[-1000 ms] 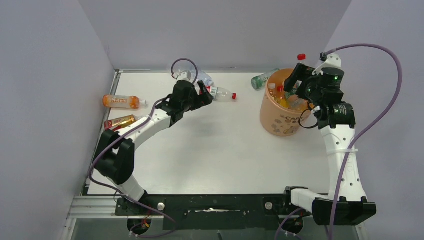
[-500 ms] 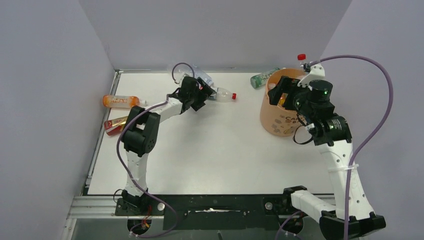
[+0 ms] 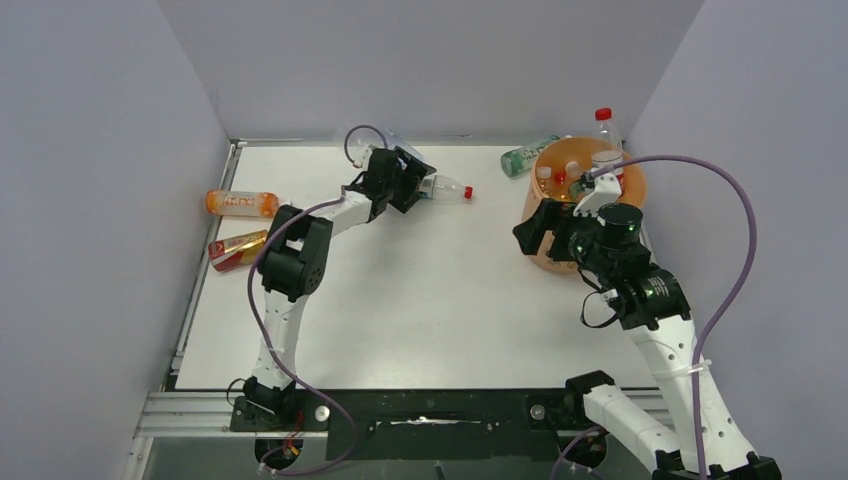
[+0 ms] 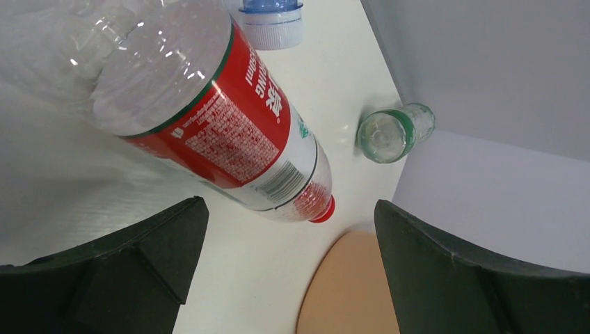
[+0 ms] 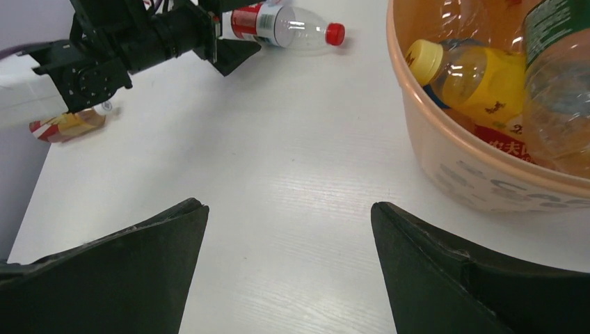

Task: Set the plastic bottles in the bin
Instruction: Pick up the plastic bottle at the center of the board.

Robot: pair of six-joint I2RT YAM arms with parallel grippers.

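Observation:
A clear plastic bottle with a red label and red cap (image 4: pixel 222 118) lies on the white table just ahead of my open left gripper (image 4: pixel 289 212), outside its jaws; from above, that bottle (image 3: pixel 445 188) pokes out past the left gripper (image 3: pixel 413 183). A white-capped bottle (image 4: pixel 271 21) lies beside it. A green bottle (image 3: pixel 525 157) lies behind the pale-orange bin (image 3: pixel 560 255). The bin holds several bottles, a yellow one (image 5: pixel 480 76) among them. My right gripper (image 5: pixel 289 207) hangs open and empty over the table, left of the bin wall (image 5: pixel 445 160).
An orange bottle (image 3: pixel 240 203) and a red-and-gold bottle (image 3: pixel 238 247) lie by the left wall. A red-capped bottle (image 3: pixel 605 130) stands upright in the bin. Grey walls close in the table on three sides.
My right arm has pulled back from over the bin to its near-left side, still open. My left arm has raised its elbow and brought its gripper closer to the red-label bottle.

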